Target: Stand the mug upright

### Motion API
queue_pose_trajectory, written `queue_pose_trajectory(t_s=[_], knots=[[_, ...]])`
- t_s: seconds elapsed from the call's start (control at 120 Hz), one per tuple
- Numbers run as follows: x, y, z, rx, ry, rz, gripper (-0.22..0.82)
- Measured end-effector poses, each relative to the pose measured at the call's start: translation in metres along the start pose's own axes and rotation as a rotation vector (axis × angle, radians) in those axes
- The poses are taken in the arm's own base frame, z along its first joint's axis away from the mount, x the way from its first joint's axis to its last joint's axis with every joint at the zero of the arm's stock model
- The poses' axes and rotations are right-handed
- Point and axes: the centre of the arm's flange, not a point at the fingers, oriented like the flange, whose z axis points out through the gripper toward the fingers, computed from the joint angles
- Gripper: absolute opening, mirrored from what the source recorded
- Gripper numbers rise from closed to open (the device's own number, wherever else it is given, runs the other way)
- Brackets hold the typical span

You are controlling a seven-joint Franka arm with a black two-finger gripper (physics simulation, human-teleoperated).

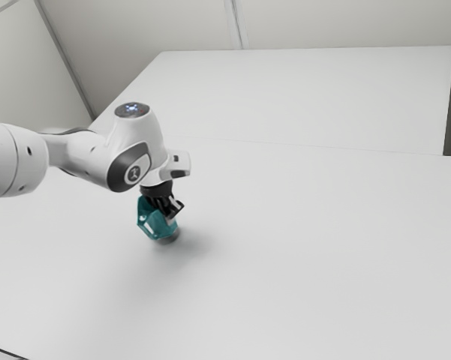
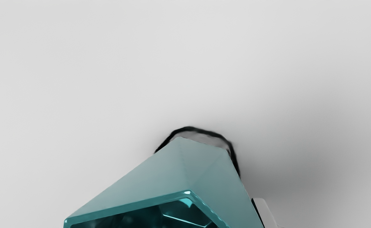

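Perhaps the biggest danger is a tip back onto its side, if the mug [image 1: 156,223] is let go before its base sits flat, because in the exterior view it looks leaning. Also, a sideways push of the gripper [image 1: 169,213] could roll or slide it over the table [image 1: 300,247]. How far open the gripper is, I cannot tell, but it holds the mug. The mug, teal and faceted, is beneath the hand, its angular mouth toward the wrist camera and its narrower base end lower, toward the table.

distant side and close wrist cameras look down at the mug [image 2: 185,167].
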Motion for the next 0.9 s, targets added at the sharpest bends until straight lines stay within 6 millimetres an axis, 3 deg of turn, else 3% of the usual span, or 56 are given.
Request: queue_pose_trajectory(t_s=[0.142,0.375,0.9], knots=[[0.006,0.020,-0.001,0.001,0.010,0.036,-0.18],[0.004,0.011,0.000,0.001,0.013,0.014,-0.18],[0.007,0.010,-0.015,-0.006,0.040,0.024,0.12]])
